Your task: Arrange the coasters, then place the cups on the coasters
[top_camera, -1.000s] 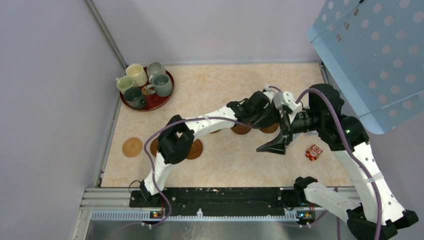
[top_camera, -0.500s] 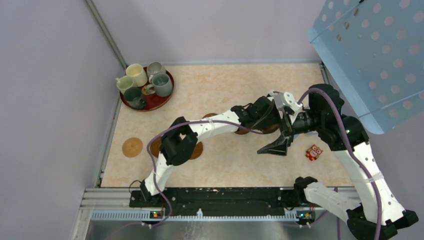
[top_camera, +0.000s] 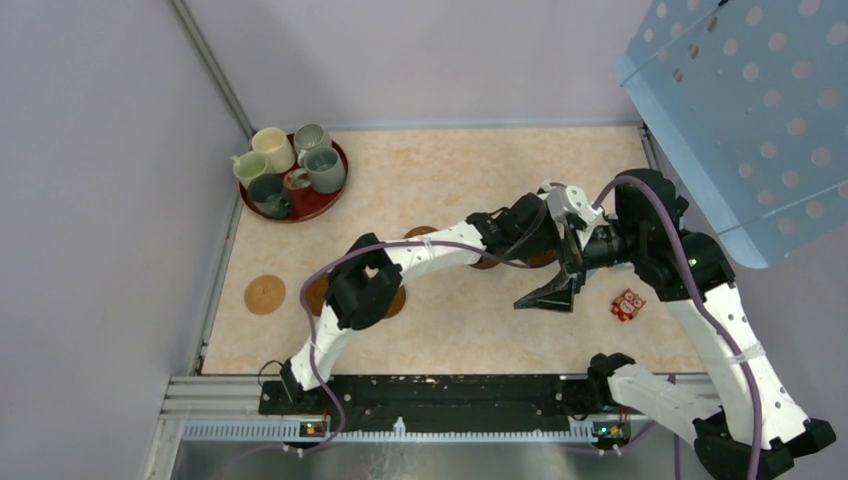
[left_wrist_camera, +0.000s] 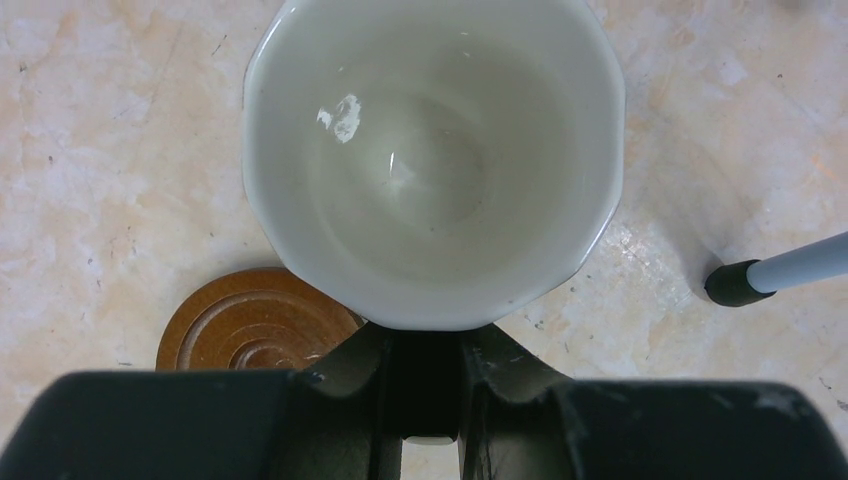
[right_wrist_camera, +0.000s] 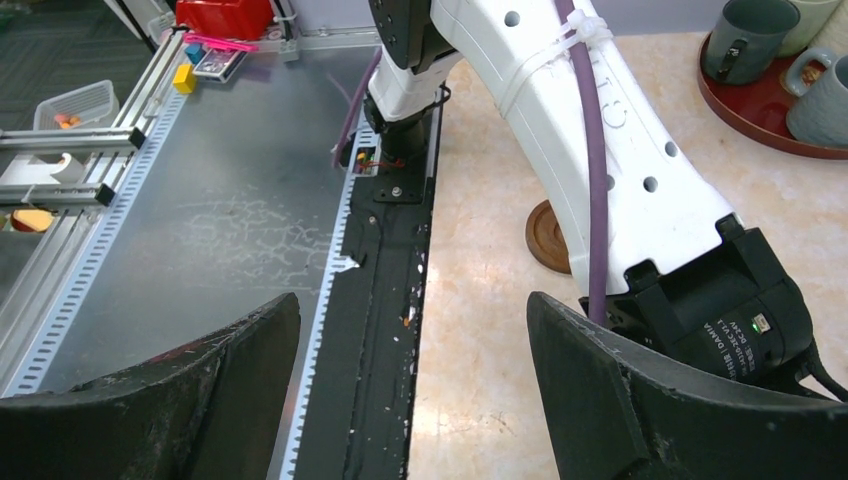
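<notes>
My left gripper [left_wrist_camera: 430,345] is shut on the handle side of a cream cup [left_wrist_camera: 430,150], which hangs upright over the table. A brown ringed coaster [left_wrist_camera: 255,320] lies just below and left of the cup. From above, my left gripper [top_camera: 535,228] reaches right over two brown coasters [top_camera: 487,262], beside the right arm. A tan coaster [top_camera: 265,294] and another brown coaster [top_camera: 395,298] lie at the left. Several cups [top_camera: 322,169] stand on the dark red tray [top_camera: 310,205]. My right gripper [top_camera: 545,295] [right_wrist_camera: 410,400] is open and holds nothing.
A red and white owl figure [top_camera: 628,304] lies on the table at the right. A blue perforated panel [top_camera: 740,110] overhangs the far right corner. A white rod with a black tip [left_wrist_camera: 770,275] touches the table right of the held cup. Walls close off the left and back.
My left arm has stretched a little further right with the cream cup in its grip. The right arm and its open gripper have barely moved.
</notes>
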Available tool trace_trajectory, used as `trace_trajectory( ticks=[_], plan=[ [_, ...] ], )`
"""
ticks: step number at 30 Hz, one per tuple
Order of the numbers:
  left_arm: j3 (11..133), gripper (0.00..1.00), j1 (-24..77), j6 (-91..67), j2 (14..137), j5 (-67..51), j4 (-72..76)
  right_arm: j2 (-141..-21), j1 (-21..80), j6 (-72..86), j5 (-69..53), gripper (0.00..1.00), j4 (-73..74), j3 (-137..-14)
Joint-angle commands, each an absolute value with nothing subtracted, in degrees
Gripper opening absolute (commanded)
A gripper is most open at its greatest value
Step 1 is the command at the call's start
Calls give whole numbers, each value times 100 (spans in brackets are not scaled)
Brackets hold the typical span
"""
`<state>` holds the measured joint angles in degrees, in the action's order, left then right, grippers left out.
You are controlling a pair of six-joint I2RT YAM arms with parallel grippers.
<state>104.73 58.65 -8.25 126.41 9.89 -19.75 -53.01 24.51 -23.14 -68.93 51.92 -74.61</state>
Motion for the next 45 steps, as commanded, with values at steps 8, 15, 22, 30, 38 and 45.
trace_trajectory(
  ticks=[8, 15, 22, 30, 38, 45],
  plan=[
    [10872, 19, 5897, -866, 12644, 1002, -1461, -5273, 2392, -2470, -7072, 83, 5080, -7457],
    [10843, 32, 5895, -947, 12524, 935, -1537, -5304, 2391, -2459, -7079, 83, 5060, -7460],
    [10739, 43, 5895, -1041, 12428, 809, -1576, -5325, 2391, -2417, -7088, 83, 5011, -7463],
    [10584, 68, 5892, -1057, 12302, 751, -1542, -5344, 2392, -2406, -7100, 83, 5006, -7484],
    [10345, 99, 5873, -1039, 12013, 885, -1457, -5392, 2391, -2391, -7081, 83, 4980, -7518],
    [9910, 99, 5527, -1070, 11426, 923, -1319, -5477, 2391, -2077, -6913, 83, 4676, -7492]
  ],
)
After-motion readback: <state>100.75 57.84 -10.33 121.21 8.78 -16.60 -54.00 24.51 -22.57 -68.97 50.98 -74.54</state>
